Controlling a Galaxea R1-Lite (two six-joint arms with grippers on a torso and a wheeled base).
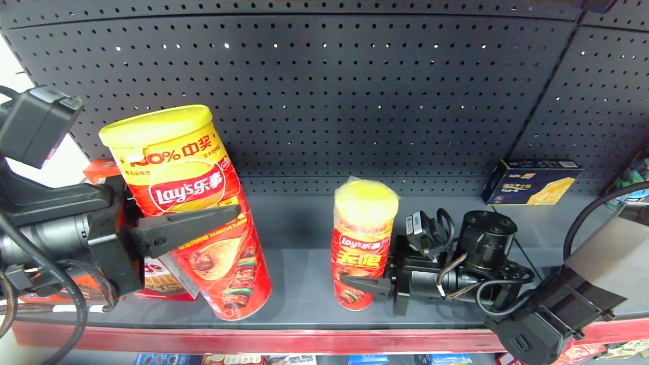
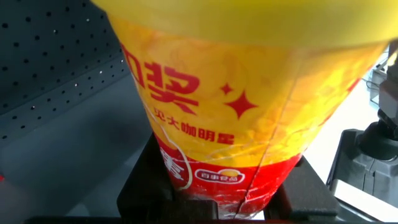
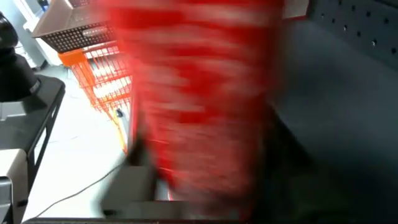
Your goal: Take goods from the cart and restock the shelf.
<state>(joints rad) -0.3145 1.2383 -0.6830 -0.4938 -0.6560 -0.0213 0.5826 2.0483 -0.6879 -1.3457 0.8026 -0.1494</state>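
Chip canisters are the goods being shelved, and both are at the shelf. The large canister (image 1: 172, 152), yellow-lidded with a yellow-and-red wrapper, sits centre-left of the head view. It leans with its lid toward the upper left and its base near the front edge of the shelf (image 1: 304, 284). I cannot tell whether the base touches the deck. The left gripper (image 1: 208, 218) has its fingers closed around the canister's middle.

The small canister (image 1: 362, 238) stands upright at centre frame on the deck. The right gripper (image 1: 362, 274) is opening its fingers low on its side.

This looks like the placing step. Next, the right gripper can draw back; the large canister needs righting and setting flat, then the left grip can open and draw back without tipping anything.

Both wrappers carry a round logo, Chinese characters and pictures of grilled food.

Behind is a perforated back panel (image 1: 324, 91). Red packs (image 1: 162, 284) lie at lower left, a dark blue-and-yellow box (image 1: 530, 182) at right. An orange wire cart (image 3: 99, 68) stands on the floor.
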